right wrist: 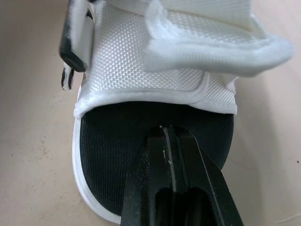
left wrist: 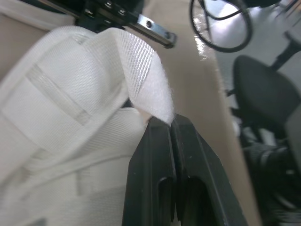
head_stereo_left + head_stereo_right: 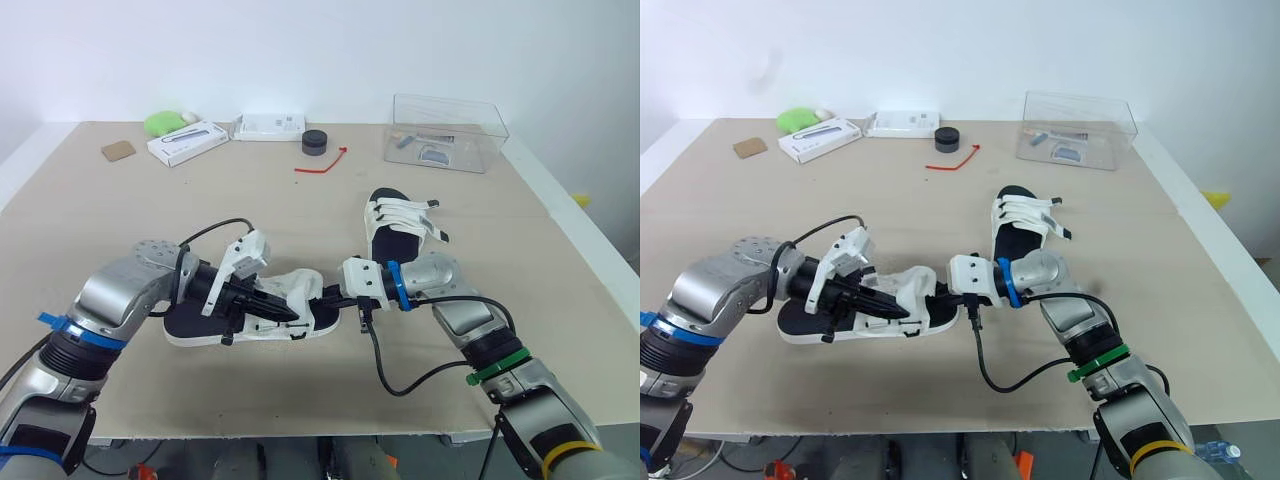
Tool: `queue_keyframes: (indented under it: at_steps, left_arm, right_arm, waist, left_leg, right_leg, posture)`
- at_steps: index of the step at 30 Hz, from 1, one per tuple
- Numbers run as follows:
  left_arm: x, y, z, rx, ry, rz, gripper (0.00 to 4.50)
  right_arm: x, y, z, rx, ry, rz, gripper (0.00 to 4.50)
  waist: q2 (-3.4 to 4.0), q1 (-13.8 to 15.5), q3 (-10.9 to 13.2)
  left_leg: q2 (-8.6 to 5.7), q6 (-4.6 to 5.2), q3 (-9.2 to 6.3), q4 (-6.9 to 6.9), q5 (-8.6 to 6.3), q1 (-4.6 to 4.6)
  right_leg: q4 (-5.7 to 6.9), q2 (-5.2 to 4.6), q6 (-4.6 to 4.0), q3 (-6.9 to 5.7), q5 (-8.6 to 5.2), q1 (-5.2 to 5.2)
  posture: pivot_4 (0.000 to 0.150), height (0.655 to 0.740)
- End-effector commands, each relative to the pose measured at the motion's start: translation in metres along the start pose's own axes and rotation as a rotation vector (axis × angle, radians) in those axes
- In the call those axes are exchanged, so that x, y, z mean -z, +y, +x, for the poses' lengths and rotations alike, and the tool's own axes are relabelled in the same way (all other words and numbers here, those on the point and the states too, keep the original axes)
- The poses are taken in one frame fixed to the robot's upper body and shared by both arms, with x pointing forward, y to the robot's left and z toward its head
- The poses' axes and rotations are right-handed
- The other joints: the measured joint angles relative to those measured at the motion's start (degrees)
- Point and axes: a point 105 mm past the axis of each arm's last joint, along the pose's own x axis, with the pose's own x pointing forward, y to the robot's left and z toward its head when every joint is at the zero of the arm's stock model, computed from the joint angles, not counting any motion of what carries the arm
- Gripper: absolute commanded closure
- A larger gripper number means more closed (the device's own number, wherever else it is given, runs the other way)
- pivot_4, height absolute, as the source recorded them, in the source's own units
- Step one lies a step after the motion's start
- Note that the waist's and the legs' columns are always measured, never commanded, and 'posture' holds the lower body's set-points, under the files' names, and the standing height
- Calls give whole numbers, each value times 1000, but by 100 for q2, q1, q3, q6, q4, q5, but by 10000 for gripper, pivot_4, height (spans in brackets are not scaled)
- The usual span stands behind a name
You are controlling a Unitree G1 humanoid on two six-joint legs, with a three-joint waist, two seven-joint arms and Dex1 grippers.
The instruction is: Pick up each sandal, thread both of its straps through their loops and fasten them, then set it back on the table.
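The near sandal (image 3: 190, 320) lies on the table (image 3: 120, 230) between our two claws. Our left claw (image 2: 162, 123) is pinched tight on the tip of a white strap (image 2: 141, 80), which is raised off the shoe. Our right claw (image 1: 164, 132), fingers together and holding nothing, presses the black footbed just ahead of it. We judge this strap unfastened and the job at an early stage. Beyond the right claw sits the far sandal (image 3: 395, 225); we cannot tell whether its straps are done.
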Motion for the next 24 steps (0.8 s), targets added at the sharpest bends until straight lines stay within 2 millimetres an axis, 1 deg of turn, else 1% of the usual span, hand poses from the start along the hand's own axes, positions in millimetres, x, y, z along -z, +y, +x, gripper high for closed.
queue_keyframes:
  at_steps: [1,3,5,6,7,8,9,12,15,18,20,22,24]
  left_arm:
    - [-15,-14,-9,41,-18,53,36069]
    - [-14,-17,-8,47,-8,64,27033]
    - [-11,-16,-7,37,9,80,15603]
    - [-10,-15,-7,29,20,92,11066]
    - [-8,-14,-7,24,29,94,9165]
    - [-7,-14,-8,23,36,96,4255]
    - [-7,-14,-9,18,42,99,1026]
    - [-9,-18,-19,24,47,87,1026]
    - [-16,-27,-36,29,38,69,1026]
    - [-34,-47,-51,84,-44,10,1026]
    - [-40,-64,-58,146,-82,-51,1026]
    - [-37,-79,-59,194,-91,-107,1026]
    - [-24,-90,-55,206,-68,-160,1026]
  right_arm:
    - [9,2,-3,-5,50,6,45000]
    - [9,2,-3,-6,50,5,45000]
    - [8,3,-3,-8,48,5,45000]
    - [8,3,-3,-9,48,5,45000]
    - [8,3,-3,-10,48,5,45000]
    - [8,4,-3,-11,48,4,45000]
    - [8,4,-3,-11,48,5,45000]
    - [8,5,-3,-12,49,6,45000]
    - [8,5,-4,-11,49,9,45000]
    - [9,6,-4,-10,50,13,45000]
    - [9,5,-4,-9,51,15,45000]
    - [9,5,-4,-11,52,16,45000]
    - [9,5,-3,-14,53,17,45000]
  waist:
    - [0,0,0]
    - [0,2,0]
    - [0,3,0]
    - [0,2,0]
    - [0,2,0]
    - [0,2,0]
    - [0,3,0]
    - [0,0,0]
    - [0,0,0]
    - [0,1,0]
    - [0,1,0]
    - [0,-1,0]
    - [3,-12,1]
  left_leg:
    - [0,0,-1,0,0,-1]
    - [0,0,-2,-1,0,0]
    - [-2,0,0,0,0,0]
    - [-2,0,1,0,0,0]
    - [-3,0,1,1,0,1]
    - [-3,0,1,1,0,1]
    - [-3,0,1,1,0,1]
    - [-2,0,0,1,0,1]
    - [-1,0,0,-1,0,0]
    - [1,0,-3,-2,-1,-2]
    - [0,1,-2,-2,-1,-2]
    - [-1,0,-2,-1,-2,-2]
    - [0,1,0,-2,-3,1]
  right_leg:
    - [0,0,-1,-1,-1,0]
    - [0,-1,-3,-1,-2,0]
    - [0,-4,0,0,-1,2]
    - [0,-4,1,1,0,2]
    - [0,-4,2,1,1,2]
    - [0,-4,2,1,1,2]
    - [0,-4,2,1,1,2]
    - [0,-3,0,0,0,1]
    - [0,-1,-4,-1,-3,-1]
    - [0,-1,-5,-6,-6,-1]
    - [-1,-3,-2,-5,-8,-1]
    - [-1,-5,1,-5,-9,0]
    - [-1,-5,3,0,-11,0]
  posture:
    - [1500,7400]
    - [1500,7400]
    - [1500,7400]
    - [1500,7400]
    - [1500,7400]
    - [1500,7400]
    - [1500,7400]
    - [1500,7400]
    - [1500,7400]
    - [1500,7400]
    - [1500,7400]
    - [1500,7400]
    - [1500,7400]
